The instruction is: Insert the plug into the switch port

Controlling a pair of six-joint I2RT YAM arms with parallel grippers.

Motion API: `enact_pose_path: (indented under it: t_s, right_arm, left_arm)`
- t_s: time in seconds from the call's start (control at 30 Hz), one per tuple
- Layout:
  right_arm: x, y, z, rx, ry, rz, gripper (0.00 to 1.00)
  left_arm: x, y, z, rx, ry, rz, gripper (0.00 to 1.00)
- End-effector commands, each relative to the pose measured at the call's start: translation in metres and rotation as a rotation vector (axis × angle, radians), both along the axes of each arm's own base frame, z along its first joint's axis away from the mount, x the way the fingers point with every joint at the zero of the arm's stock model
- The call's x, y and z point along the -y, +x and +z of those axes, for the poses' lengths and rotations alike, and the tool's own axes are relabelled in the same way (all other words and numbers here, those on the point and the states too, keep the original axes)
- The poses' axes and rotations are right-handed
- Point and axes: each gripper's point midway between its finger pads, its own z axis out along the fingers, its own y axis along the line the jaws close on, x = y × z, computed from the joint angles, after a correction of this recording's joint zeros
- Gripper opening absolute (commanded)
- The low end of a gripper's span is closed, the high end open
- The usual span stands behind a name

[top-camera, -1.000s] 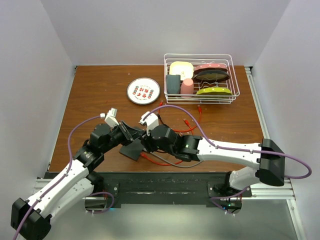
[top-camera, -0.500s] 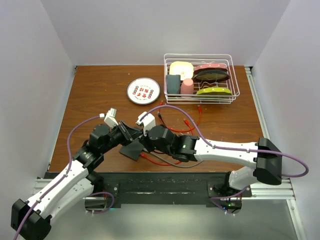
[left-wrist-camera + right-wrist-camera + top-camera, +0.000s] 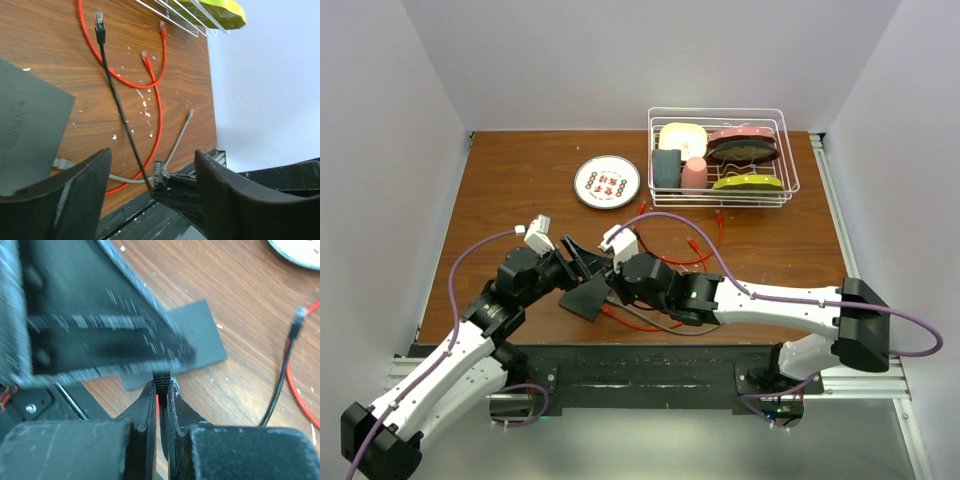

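My right gripper (image 3: 161, 385) pinches the cable (image 3: 119, 100), its plug (image 3: 99, 22) right at the fingertips; my left gripper (image 3: 152, 167) gapes empty. Next, I'd move the plug toward the switch (image 3: 25, 125).

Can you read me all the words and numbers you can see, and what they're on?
Faint lettering on the flat dark-grey switch box, left wrist view: too faint to read.
Red and dark marks on the round white plate: too small to tell if they are writing.
No other words or numbers show.
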Motion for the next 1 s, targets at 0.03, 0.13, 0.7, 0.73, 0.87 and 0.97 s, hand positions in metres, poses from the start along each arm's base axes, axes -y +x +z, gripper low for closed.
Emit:
enact_pose_path:
  t_s: [0.03, 0.13, 0.7, 0.73, 0.87, 0.97]
  right_arm:
    - [0.028, 0.004, 0.003, 0.027, 0.007, -0.074, 0.0]
    - [0.039, 0.003, -0.009, 0.021, -0.013, -0.086, 0.0]
    - [0.071, 0.035, -0.093, -0.157, -0.072, -0.036, 0.0]
    - [0.068, 0.033, -0.096, -0.161, -0.074, -0.018, 0.0]
    - [0.059, 0.036, -0.107, -0.185, -0.064, 0.016, 0.0]
    - [0.053, 0.037, -0.11, -0.199, -0.048, 0.038, 0.0]
  left_arm:
    - [-0.019, 0.013, 0.026, 0.091, 0.095, 0.086, 0.81]
    - [-0.03, 0.017, 0.025, 0.097, 0.155, 0.129, 0.88]
    - [-0.045, 0.043, 0.007, 0.186, 0.392, 0.133, 1.0]
    - [-0.045, 0.044, 0.005, 0.19, 0.403, 0.131, 1.0]
    - [-0.041, 0.051, -0.016, 0.198, 0.461, 0.072, 1.0]
    - [-0.046, 0.06, -0.036, 0.152, 0.484, 0.056, 1.0]
